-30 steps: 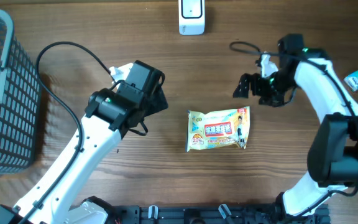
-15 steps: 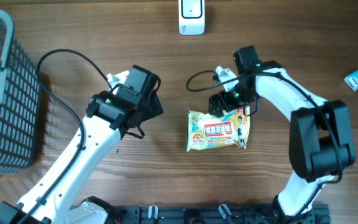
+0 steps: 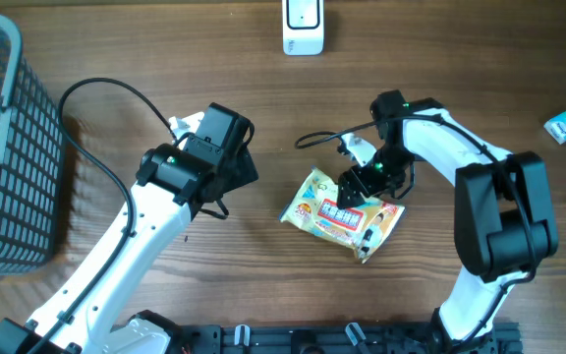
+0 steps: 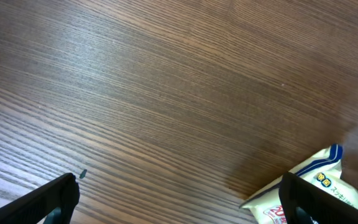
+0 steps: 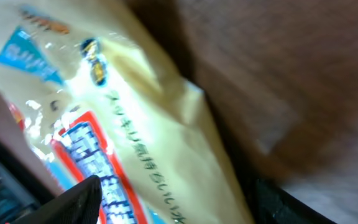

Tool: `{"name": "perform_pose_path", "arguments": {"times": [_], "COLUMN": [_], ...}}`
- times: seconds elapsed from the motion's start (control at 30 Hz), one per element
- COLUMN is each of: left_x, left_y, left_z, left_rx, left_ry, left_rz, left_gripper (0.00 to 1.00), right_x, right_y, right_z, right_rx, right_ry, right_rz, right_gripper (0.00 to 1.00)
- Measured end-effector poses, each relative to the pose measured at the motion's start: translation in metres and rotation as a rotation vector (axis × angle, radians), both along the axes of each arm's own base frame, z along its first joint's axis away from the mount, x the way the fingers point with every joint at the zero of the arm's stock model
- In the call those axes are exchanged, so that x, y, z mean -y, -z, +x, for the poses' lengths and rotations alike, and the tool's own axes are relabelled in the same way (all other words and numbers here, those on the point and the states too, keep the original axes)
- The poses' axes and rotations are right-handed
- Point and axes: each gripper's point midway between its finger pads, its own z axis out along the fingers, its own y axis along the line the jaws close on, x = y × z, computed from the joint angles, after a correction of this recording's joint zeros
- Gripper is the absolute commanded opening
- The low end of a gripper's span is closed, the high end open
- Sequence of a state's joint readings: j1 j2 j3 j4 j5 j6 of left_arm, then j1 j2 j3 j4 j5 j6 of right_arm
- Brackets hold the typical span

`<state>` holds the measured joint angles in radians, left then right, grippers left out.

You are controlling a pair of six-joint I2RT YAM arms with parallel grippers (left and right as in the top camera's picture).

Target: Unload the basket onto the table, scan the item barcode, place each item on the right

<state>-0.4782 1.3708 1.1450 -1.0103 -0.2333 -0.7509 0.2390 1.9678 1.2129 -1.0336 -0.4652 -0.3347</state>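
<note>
**Right gripper closing on the snack packet; left gripper waiting empty**

Nearest, the left gripper (image 4: 179, 198) hangs over the bare table (image 3: 440, 59) with its jaws spread wide and nothing between them; a corner of the snack packet (image 3: 342, 214) just enters its view. Mid-table, the packet lay square a second ago and now sits skewed, so something has nudged it. The right gripper (image 3: 362, 185) was just beyond the packet's upper-right corner then. It has since swung in onto the packet's upper edge, jaws narrowing with the wrapper between them, though the blurred wrist view does not show whether they grip it yet. I judge the pickup is just beginning. No barcode shows, and the white scanner (image 3: 303, 27) stands at the far edge, well apart from the packet.
</note>
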Motion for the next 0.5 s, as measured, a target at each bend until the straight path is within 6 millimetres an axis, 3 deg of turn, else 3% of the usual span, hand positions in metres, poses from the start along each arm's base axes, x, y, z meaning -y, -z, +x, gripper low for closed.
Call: {"name": "perform_pose_path", "arguments": {"times": [0.2, 0.27, 0.33, 0.5], "left_x": [0.000, 0.000, 0.000, 0.000], "left_y": [0.000, 0.000, 0.000, 0.000], "left_z": [0.000, 0.000, 0.000, 0.000], "left_rx": [0.000, 0.000, -0.001, -0.001], "left_ry": [0.000, 0.000, -0.003, -0.004], "left_rz": [0.000, 0.000, -0.001, -0.004], "left_gripper": [1.00, 1.00, 1.00, 1.00], "right_x": [-0.009, -0.012, -0.018, -0.030], "right_y": [0.002, 0.004, 0.009, 0.011], "right_z": [-0.021, -0.023, -0.024, -0.026], "right_rx": [-0.103, -0.107, -0.101, -0.126], "right_ry": [0.021, 0.022, 0.033, 0.092], "right_rz": [0.060, 0.074, 0.087, 0.130], "right_gripper": [0.54, 0.33, 0.04, 0.04]}}
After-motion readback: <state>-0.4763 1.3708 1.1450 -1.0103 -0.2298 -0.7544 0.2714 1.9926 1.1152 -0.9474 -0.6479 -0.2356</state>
